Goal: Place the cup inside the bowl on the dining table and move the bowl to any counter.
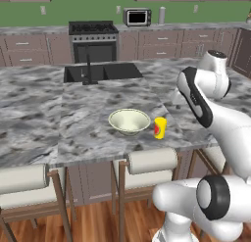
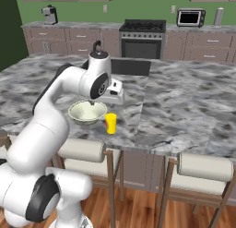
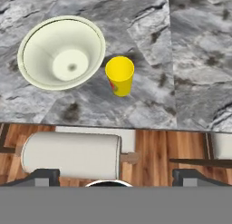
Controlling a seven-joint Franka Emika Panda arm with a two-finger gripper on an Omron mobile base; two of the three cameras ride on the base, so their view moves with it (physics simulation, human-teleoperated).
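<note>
- The cup [image 3: 120, 75] stands upright just beside the bowl [image 3: 61, 52], near the dining table [image 3: 190, 60] edge, so it's an easy grab.
- My claw [image 3: 116, 175] hangs above them, fingers spread, holding nothing.

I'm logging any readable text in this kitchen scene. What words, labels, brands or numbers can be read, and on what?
None can be read.
The cup has a red patch on its side: too blurred to tell whether it is lettering.
The bowl is plain.
The toaster oven on the counter shows no legible marking.
</note>
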